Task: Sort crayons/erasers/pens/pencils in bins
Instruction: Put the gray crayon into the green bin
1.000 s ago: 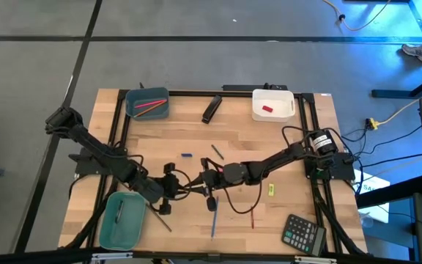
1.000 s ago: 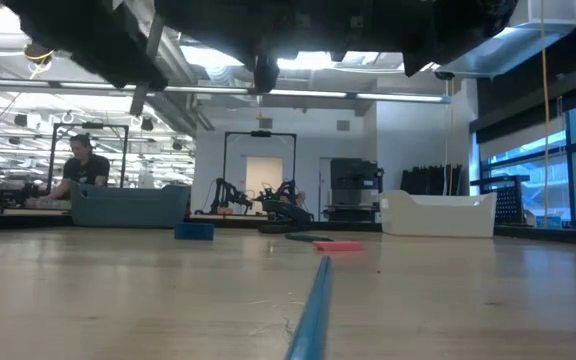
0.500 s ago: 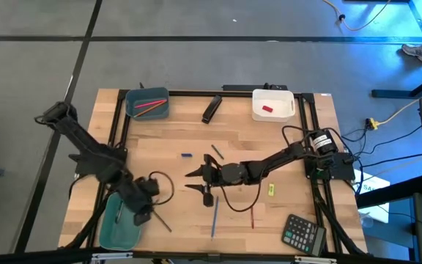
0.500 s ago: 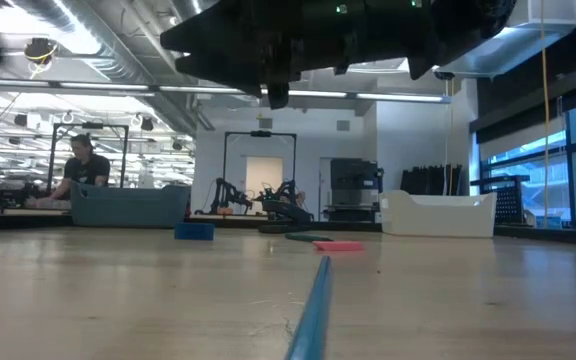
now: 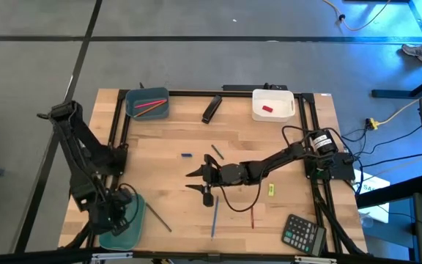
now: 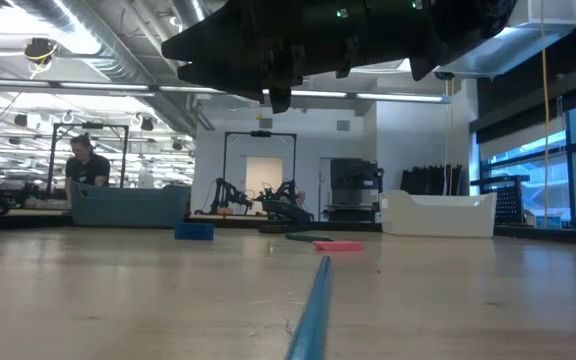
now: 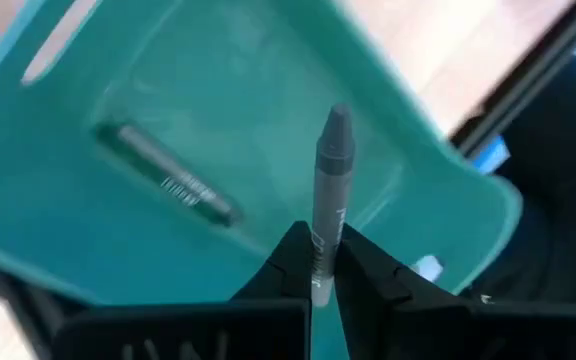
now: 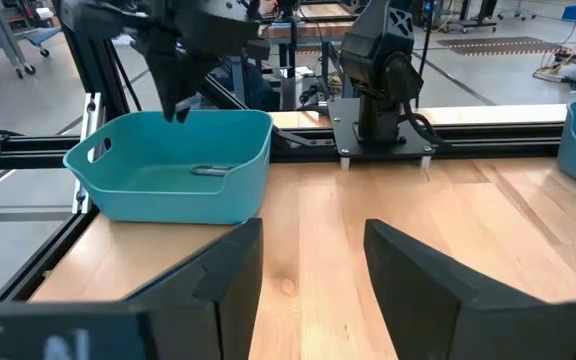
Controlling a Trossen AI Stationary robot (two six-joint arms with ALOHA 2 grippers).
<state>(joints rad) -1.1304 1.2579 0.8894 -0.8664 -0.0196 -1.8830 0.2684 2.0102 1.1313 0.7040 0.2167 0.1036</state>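
Note:
My left gripper [image 5: 116, 213] hangs over the oblong teal bin [image 5: 132, 233] at the table's near left corner, shut on a grey crayon [image 7: 330, 180]. A grey pen [image 7: 168, 178] lies on the bin's floor. My right gripper [image 5: 190, 181] stands open above the middle of the table, pointing toward the left edge, with nothing between its fingers. On the table lie a blue pencil [image 5: 214, 217], a grey pen [image 5: 158, 218], another dark pen [image 5: 217, 152] and a thin dark red pen [image 5: 253, 217]. My left gripper pinches the grey crayon near its back end [image 7: 318, 262] between its two fingers. The fingers point steeply down into the teal bin, and the crayon runs on along them, its free end [image 7: 336, 118] toward the bin's floor. The crayon is clear of the bin.
A blue-grey bin [image 5: 147, 103] with pink-red pencils stands at the far left, a white bin [image 5: 273, 104] with a red eraser [image 5: 267, 108] at the far right. A black stapler-like object [image 5: 211, 108], a calculator [image 5: 303, 233] and small blue [image 5: 187, 155] and yellow [image 5: 272, 190] bits also lie about.
My left gripper has swung from the table's middle, beside the right gripper, toward the near left corner with the grey crayon. It has rolled and tipped down over the teal bin. My right gripper has opened and stayed in place.

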